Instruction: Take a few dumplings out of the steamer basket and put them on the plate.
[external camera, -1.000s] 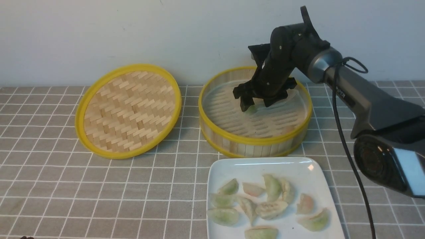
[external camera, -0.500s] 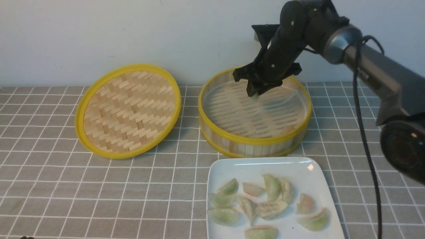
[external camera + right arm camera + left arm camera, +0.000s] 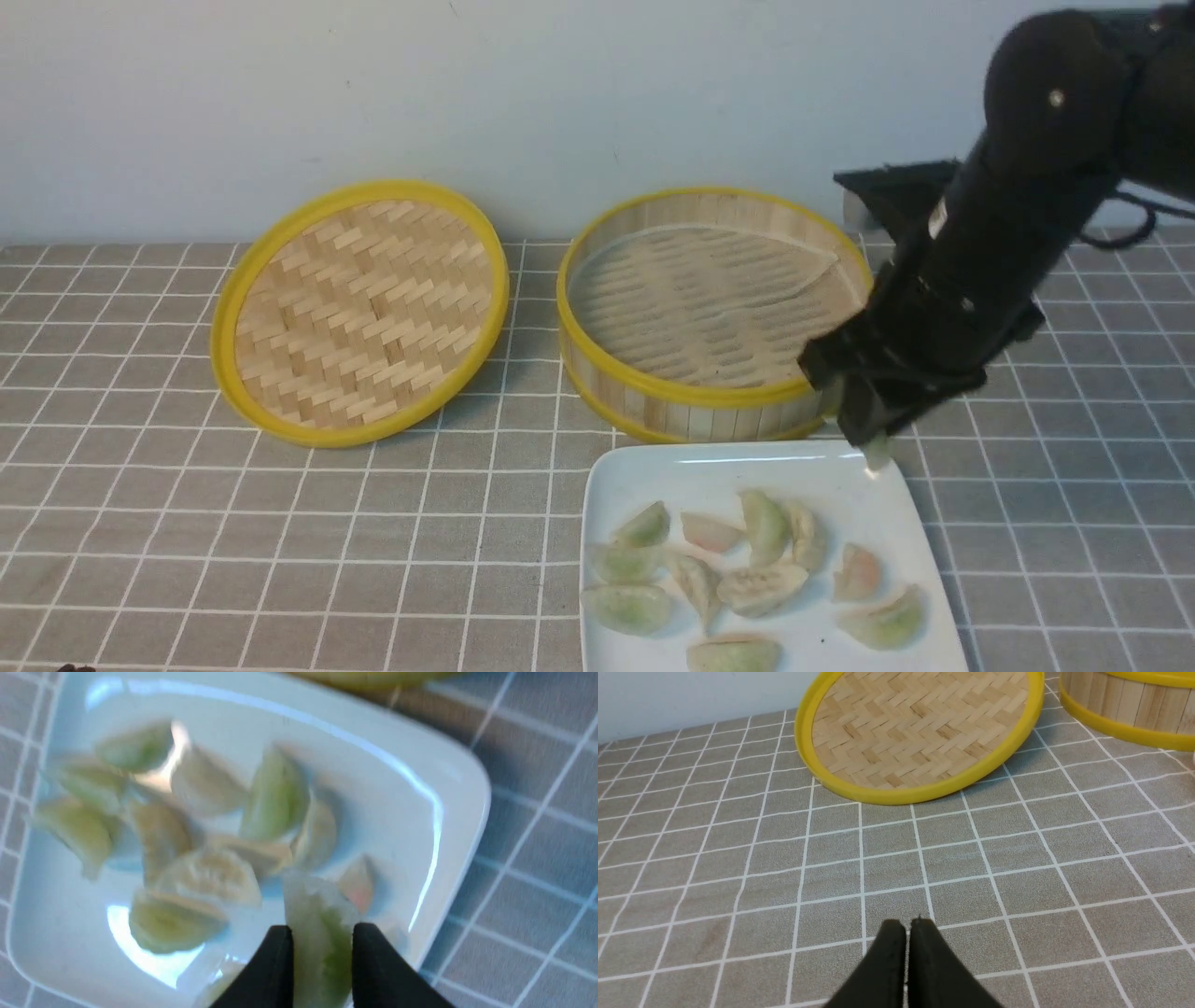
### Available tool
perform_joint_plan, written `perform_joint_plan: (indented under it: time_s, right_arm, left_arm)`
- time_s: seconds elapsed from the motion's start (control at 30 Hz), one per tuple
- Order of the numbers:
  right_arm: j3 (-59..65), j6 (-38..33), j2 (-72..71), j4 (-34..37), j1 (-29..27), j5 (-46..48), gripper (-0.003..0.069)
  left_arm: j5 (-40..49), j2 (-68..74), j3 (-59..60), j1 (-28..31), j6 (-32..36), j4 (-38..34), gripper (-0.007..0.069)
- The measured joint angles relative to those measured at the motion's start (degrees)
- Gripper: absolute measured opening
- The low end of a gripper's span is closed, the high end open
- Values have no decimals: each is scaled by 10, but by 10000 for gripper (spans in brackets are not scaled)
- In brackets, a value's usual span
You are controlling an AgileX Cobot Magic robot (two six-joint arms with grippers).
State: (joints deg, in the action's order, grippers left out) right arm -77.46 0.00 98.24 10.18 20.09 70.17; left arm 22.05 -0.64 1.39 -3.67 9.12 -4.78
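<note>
Since half a second ago the right gripper [image 3: 871,446] has swung out of the steamer basket [image 3: 691,399]. It now hangs at the basket's 4 o'clock, over the 1 o'clock corner of the plate [image 3: 644,471]. It is clenched on one pale green dumpling [image 3: 878,457], whose end pokes out just below the tips. In the right wrist view that dumpling [image 3: 317,910] stands pinched between the two black fingers [image 3: 275,956], with the plate beneath it. The other dumplings [image 3: 761,588] lie clustered from the plate's centre toward 6 o'clock. The plate sits just beside the basket, at its 6 o'clock. A woven lid [image 3: 359,313] lies at the basket's 9 o'clock. The left gripper [image 3: 908,926] is pressed closed on nothing, low over the checked tablecloth [image 3: 1017,858].
</note>
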Motion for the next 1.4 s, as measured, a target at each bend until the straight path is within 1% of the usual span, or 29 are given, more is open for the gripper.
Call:
perform_joint_plan:
  time_s: [0.07,0.13,0.17,0.27,0.33,0.43,0.5,0.6,0.63,0.67,0.7,0.77,0.87,0.9,0.93,1.0,1.07,1.17,1.27,1.33,1.37,1.4]
  right_arm:
    - [47,0,-17,0,0,-35,143]
    - [59,0,-18,0,0,-49,143]
    - [68,0,-13,0,0,-71,143]
    - [70,0,0,1,0,-97,143]
    - [70,0,18,-7,0,-146,143]
    - [70,9,30,-16,0,-175,150]
    - [70,25,48,-24,0,-193,182]
    - [70,29,60,-26,0,-197,229]
    - [70,30,66,-29,0,-201,276]
    - [70,31,66,-29,0,-201,282]
    - [70,31,67,-33,0,-204,303]
    - [69,31,66,-39,0,-203,364]
    - [63,21,61,-41,0,-183,373]
    - [57,13,41,-41,0,-160,352]
    - [57,11,41,-41,0,-158,342]
    - [53,5,-4,-41,0,-139,259]
    - [53,0,-62,-41,0,-128,138]
    - [53,0,-156,-41,0,-114,25]
    - [56,15,-271,-41,0,-103,-6]
    - [69,29,-346,-41,0,-105,-12]
    - [71,29,-355,-41,0,-107,-12]
    - [91,37,-417,-41,0,-120,-12]
  left_arm:
    - [0,0,0,0,0,0,-5]
    - [0,0,0,0,0,0,-5]
    - [0,0,0,0,0,0,-5]
    - [0,0,0,0,0,0,-5]
    - [0,0,0,0,0,0,-5]
    - [0,0,0,0,0,0,-5]
    - [0,0,0,0,0,0,-5]
    - [0,0,0,0,0,0,-5]
    - [0,0,0,0,0,0,-5]
    - [0,0,0,0,0,0,-5]
    - [0,0,0,0,0,0,-5]
    - [0,0,0,0,0,0,-5]
    - [0,0,0,0,0,0,-5]
    - [0,0,0,0,0,0,-5]
    - [0,0,0,0,0,0,-5]
    - [0,0,0,0,0,0,-5]
    - [0,0,0,0,0,0,-5]
    - [0,0,0,0,0,0,-5]
    - [0,0,0,0,0,0,-5]
    - [0,0,0,0,0,0,-5]
    - [0,0,0,0,0,0,-5]
    - [0,0,0,0,0,0,-5]
